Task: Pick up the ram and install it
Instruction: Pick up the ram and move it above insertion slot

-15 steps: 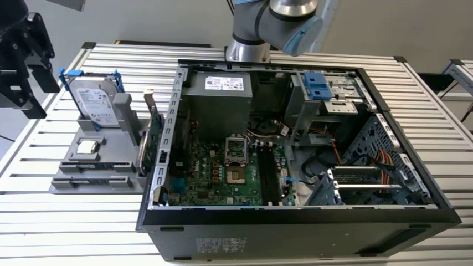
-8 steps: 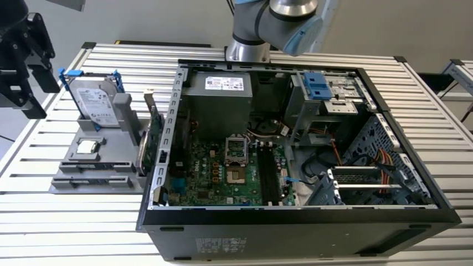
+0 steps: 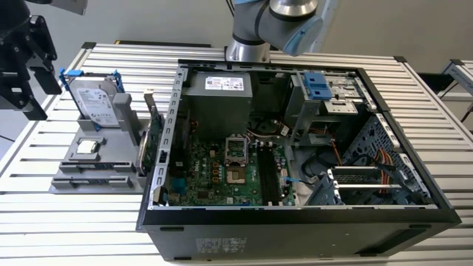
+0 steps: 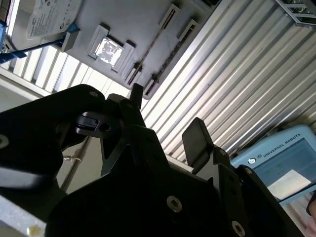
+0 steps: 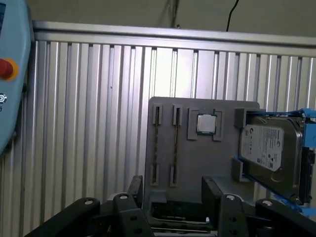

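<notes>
hand point(image 5: 173, 185): fingers spread, nothing between them, hovering near the gray holder point(image 5: 207, 158) | ram: we cannot pick it out, perhaps edge-on in the holder's narrow slots point(image 5: 157, 148) | progress: we judge pick-up and install both left

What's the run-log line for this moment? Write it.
gripper: open, empty | location: near grey parts holder | PC case: side open

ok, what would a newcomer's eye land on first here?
The open computer case sits mid-table in the exterior view, motherboard exposed. At that view's left a grey tray holds a silver hard drive with blue clips, a green card standing beside it. The gripper faces that tray in the first wrist view, fingers open and empty.
</notes>
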`<state>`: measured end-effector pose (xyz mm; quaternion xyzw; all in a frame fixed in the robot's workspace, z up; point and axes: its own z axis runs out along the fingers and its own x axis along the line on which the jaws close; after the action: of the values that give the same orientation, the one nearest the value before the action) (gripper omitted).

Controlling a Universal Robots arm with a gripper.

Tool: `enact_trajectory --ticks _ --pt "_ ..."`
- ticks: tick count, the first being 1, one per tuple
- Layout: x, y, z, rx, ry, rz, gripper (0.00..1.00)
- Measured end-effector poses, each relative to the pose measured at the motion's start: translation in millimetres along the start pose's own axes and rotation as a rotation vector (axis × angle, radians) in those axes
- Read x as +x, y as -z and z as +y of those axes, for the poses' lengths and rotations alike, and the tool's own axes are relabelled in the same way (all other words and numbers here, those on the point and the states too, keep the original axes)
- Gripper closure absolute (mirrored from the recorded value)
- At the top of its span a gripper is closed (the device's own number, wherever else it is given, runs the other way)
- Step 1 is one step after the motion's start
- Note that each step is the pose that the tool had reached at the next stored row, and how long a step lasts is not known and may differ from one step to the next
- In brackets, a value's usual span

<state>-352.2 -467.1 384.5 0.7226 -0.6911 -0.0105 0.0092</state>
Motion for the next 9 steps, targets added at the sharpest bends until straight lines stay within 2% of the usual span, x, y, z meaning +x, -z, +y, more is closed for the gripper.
enact_trajectory --ticks 9 --pt "0.0 -5.8 -0.1 -0.0002 0.000 0.0046 0.00"
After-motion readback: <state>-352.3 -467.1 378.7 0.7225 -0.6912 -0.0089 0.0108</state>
